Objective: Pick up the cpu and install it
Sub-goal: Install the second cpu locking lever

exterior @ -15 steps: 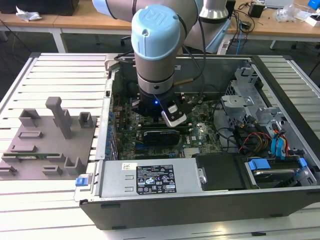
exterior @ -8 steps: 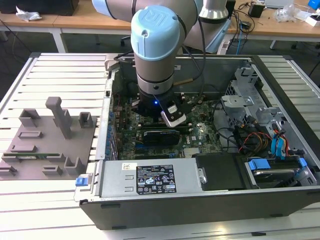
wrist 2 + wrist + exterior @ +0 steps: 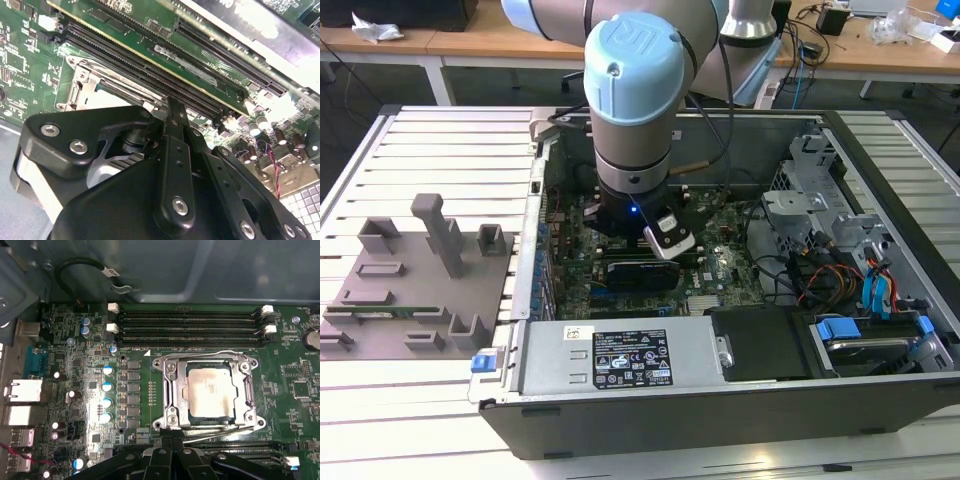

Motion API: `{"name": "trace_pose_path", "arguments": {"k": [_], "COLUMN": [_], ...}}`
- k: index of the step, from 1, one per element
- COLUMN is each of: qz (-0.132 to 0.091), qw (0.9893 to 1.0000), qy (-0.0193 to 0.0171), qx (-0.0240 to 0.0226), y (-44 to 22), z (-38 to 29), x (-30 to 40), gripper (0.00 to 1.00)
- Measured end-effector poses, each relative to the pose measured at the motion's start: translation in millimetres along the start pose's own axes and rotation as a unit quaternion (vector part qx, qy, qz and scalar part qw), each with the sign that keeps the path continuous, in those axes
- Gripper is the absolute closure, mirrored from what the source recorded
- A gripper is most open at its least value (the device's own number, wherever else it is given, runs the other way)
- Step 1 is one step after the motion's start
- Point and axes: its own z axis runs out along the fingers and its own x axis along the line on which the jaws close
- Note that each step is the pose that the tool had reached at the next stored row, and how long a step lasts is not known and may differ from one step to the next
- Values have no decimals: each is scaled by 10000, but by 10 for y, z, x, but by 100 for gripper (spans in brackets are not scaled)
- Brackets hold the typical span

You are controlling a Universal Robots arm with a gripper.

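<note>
1. In the exterior view I see the arm (image 3: 632, 90) reaching down into the open computer case (image 3: 840, 400), which takes up the centre and right of the frame on the ribbed worktop (image 3: 420, 420).
2. The tool (image 3: 172, 442) sits at the bottom centre of the first wrist view, its black fingers (image 3: 165, 460) drawn narrow, close together, with nothing between them.
3. The cpu (image 3: 210, 391) lies flat in its socket on the green motherboard (image 3: 75, 340), right of centre in that view, just above the tool's tips, inside a metal frame (image 3: 167, 390).
4. Black memory slots (image 3: 190, 325) run across the frame above the socket.
5. In the exterior view a grey fixture plate (image 3: 420, 290) rests at the left of the frame, right beside the case.
</note>
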Motion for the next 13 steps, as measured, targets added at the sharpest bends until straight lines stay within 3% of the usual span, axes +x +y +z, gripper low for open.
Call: {"name": "trace_pose_path", "arguments": {"k": [4, 8, 13], "qz": [1, 4, 6], "qw": [10000, 9999, 9996], "qy": [1, -21, -38], "qx": [-16, -168, -271], "y": [-10, -28, -93], "z": [-2, 10, 29], "x": [-1, 8, 25], "gripper": [89, 89, 89]}}
